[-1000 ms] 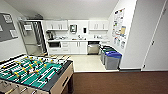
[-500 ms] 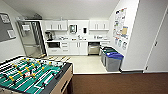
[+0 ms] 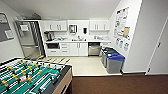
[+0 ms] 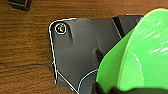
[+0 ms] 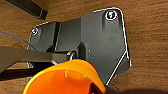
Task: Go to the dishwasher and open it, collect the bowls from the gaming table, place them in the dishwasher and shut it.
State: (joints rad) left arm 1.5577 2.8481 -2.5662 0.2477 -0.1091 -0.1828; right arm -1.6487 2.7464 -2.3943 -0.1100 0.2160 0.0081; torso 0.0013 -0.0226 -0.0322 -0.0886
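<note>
The dishwasher (image 3: 94, 49), steel-fronted, sits under the white counter at the far side of the kitchenette, straight ahead in the head view. Its door is shut. In the left wrist view the large lime-green bowl (image 4: 140, 57) hangs close above a wood-grain floor, with my left gripper (image 4: 120, 90) shut on it. The small orange bowl (image 5: 65, 78) is carried the same way in my right gripper (image 5: 96, 87). The gaming table is in view on the left.
A green-field foosball table (image 3: 30, 77) stands near on the left. Two grey bins with blue and green lids (image 3: 113, 61) line the right wall before the dishwasher. A steel fridge (image 3: 28, 40) is at far left. Light floor (image 3: 85, 66) leads to the counter.
The whole head view has shifted slightly, so the camera has moved a little relative to the kitchenette. Nothing in the room itself has moved.
</note>
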